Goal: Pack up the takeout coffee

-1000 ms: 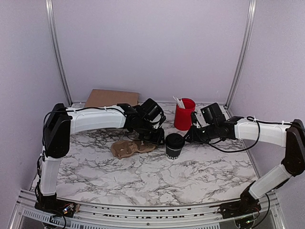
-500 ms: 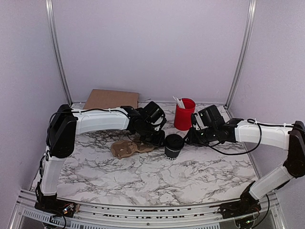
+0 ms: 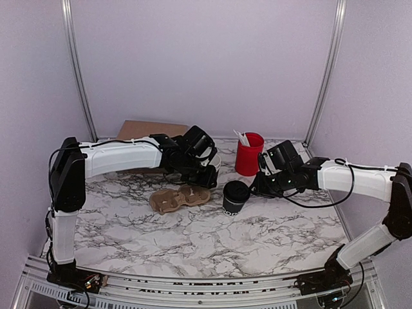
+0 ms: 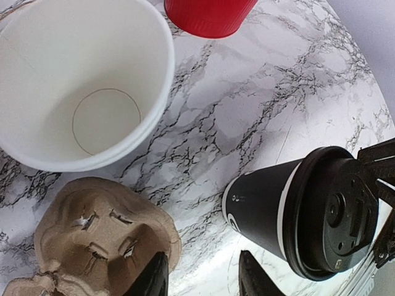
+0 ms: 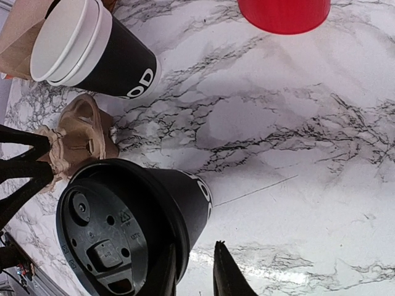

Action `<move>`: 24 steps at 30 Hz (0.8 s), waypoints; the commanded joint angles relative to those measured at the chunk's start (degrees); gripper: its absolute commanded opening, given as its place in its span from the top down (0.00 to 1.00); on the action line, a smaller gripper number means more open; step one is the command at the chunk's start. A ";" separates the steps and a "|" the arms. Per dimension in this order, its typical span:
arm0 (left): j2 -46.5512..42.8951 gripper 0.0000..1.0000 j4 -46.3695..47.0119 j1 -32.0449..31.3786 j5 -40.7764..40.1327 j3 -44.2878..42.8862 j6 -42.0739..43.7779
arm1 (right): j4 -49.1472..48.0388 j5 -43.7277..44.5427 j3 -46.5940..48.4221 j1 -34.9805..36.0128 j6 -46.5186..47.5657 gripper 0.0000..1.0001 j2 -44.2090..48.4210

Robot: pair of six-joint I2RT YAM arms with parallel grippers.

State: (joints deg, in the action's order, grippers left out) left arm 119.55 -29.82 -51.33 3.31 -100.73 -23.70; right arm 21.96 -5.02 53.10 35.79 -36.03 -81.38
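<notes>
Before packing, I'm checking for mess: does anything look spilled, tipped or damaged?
Nothing stands out. The takeout coffee stands lidded on the table, no liquid shows around it, and the cardboard carrier lies flat beside it.

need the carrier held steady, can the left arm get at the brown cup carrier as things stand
Probably yes. The left fingers hang open just above the cup carrier, one over its edge, with nothing between. The white-rimmed cup stack stands beside the carrier, not on it.

Right tool [image 5: 196,259] fingers slightly parted, counter [image 5: 296,135] showing between them; lidded takeout coffee [image 5: 129,222] just beside one finger.
</notes>
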 commanded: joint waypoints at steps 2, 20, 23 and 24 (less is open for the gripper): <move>-4.05 0.60 0.09 0.44 1.66 0.82 0.65 | 2.23 -0.16 2.30 0.64 -0.44 0.79 -0.01; 0.12 0.59 0.06 -2.02 7.99 -3.42 0.69 | 2.13 -0.67 4.58 0.80 -0.02 0.79 -2.25; 0.49 0.59 0.03 -2.02 7.57 -3.17 0.68 | 2.13 -0.78 5.11 0.94 0.13 0.79 -2.59; 0.71 0.60 0.03 -2.02 7.46 -3.16 0.70 | 2.13 -0.78 5.26 0.94 0.17 0.79 -2.66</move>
State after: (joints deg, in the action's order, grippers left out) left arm 118.41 -29.74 -53.34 10.52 -102.78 -23.33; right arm 23.62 -5.50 55.70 35.99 -36.01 -83.31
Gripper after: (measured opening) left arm 0.406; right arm 0.213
